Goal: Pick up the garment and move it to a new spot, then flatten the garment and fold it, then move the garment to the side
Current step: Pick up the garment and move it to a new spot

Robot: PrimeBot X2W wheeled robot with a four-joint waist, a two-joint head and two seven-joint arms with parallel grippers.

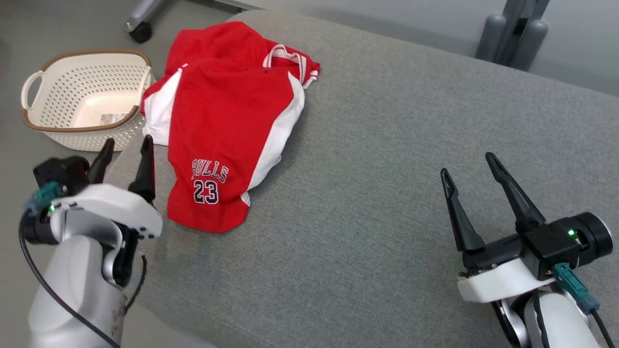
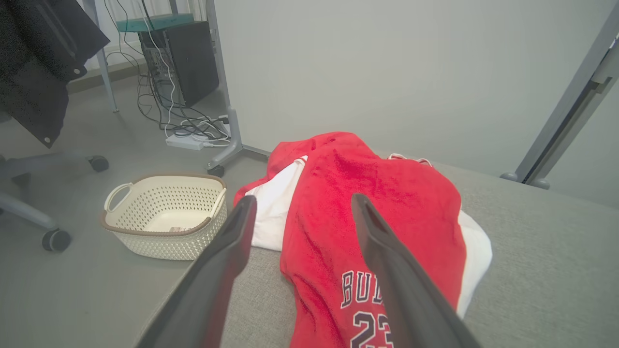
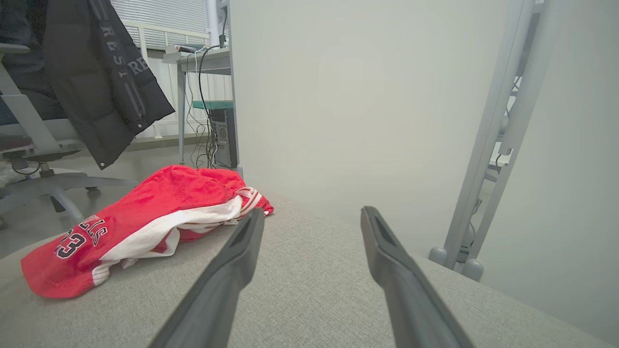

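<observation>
The garment is a pair of red shorts with white side panels and dark "BULLS 23" print, lying rumpled at the far left of the grey padded surface. It also shows ahead in the left wrist view as the garment, and at the left in the right wrist view as the garment. My left gripper is open at the surface's left edge, just left of the shorts and apart from them. My right gripper hangs open over bare surface, far to the right of the shorts.
A cream perforated basket with a brown rim stands on the floor left of the surface, close to the shorts. Grey stand legs rise behind the far edge. An office chair's wheeled base and floor cables lie further left.
</observation>
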